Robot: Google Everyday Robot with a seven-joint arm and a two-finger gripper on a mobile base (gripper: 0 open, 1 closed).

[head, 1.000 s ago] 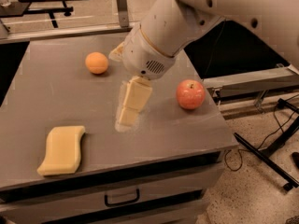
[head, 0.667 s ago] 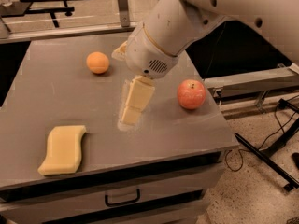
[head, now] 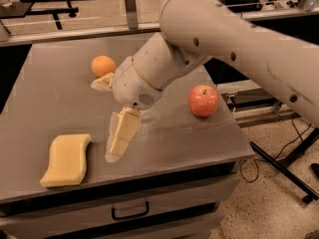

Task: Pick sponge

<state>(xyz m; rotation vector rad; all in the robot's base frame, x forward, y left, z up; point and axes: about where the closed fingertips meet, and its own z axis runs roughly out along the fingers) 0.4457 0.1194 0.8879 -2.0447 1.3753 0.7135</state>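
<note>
The sponge [head: 67, 159] is a pale yellow foam block with wavy long edges. It lies flat near the front left corner of the grey table [head: 45, 98]. My gripper [head: 104, 121] hangs over the table just right of the sponge and is apart from it. It is open and empty. One pale segmented finger [head: 122, 133] points down toward the front edge. The other finger [head: 102, 81] sticks out near the orange. The white arm reaches in from the upper right.
A round orange fruit [head: 103, 65] sits at the back of the table behind the gripper. A red apple [head: 203, 100] sits to the right, near the table's right edge. A drawer with a handle [head: 129, 213] is below the front edge. Metal frames and cables are on the floor to the right.
The arm and gripper have moved toward the front left, closer to the sponge. The sponge, orange and apple have not moved on the table.
</note>
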